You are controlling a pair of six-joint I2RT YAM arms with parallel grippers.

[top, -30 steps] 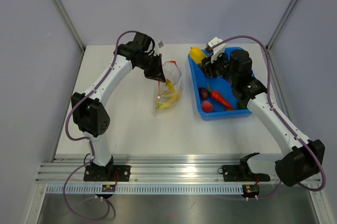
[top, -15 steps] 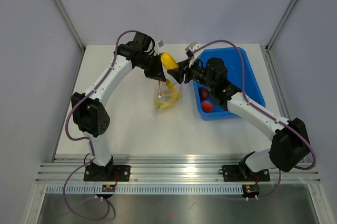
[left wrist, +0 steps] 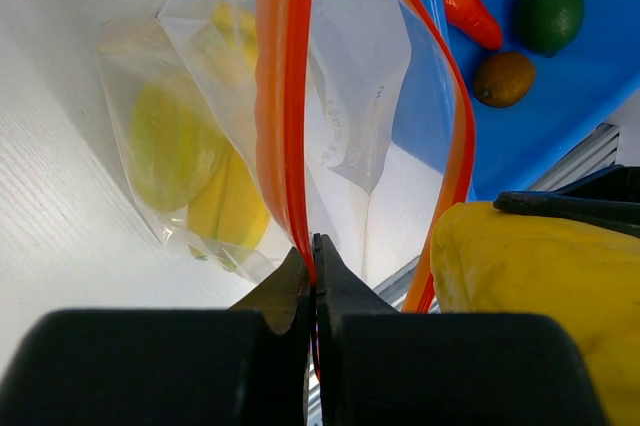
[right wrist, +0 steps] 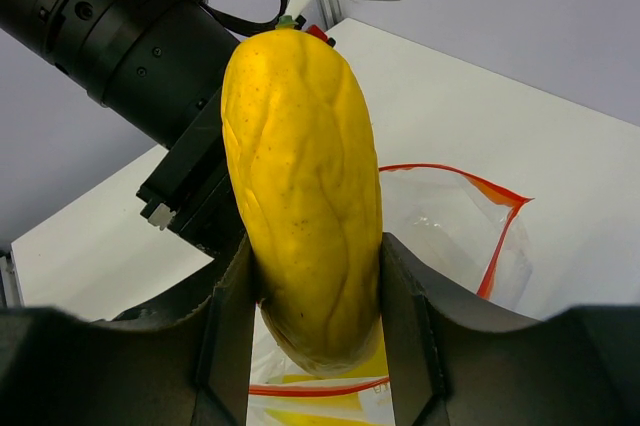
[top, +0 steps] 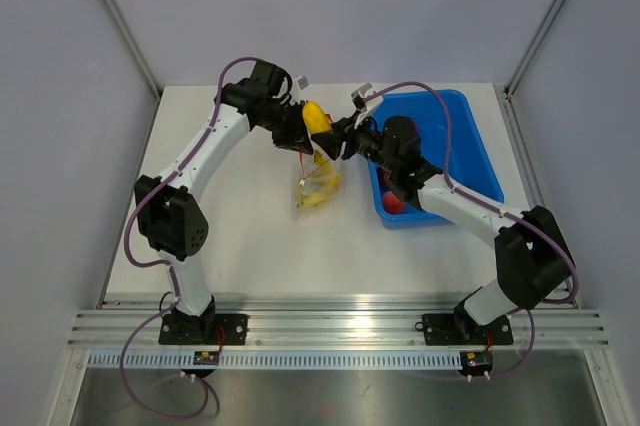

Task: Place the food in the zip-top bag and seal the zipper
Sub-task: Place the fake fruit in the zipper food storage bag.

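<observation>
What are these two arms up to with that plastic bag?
They are bagging toy food. The left gripper is pinched shut on the orange zipper, holding the clear bag with its mouth open. The right gripper grips a yellow fruit right at that mouth, not yet inside. Some yellow pieces already lie in the bag. A lime lies in the blue bin nearby. The zipper is not sealed.
</observation>
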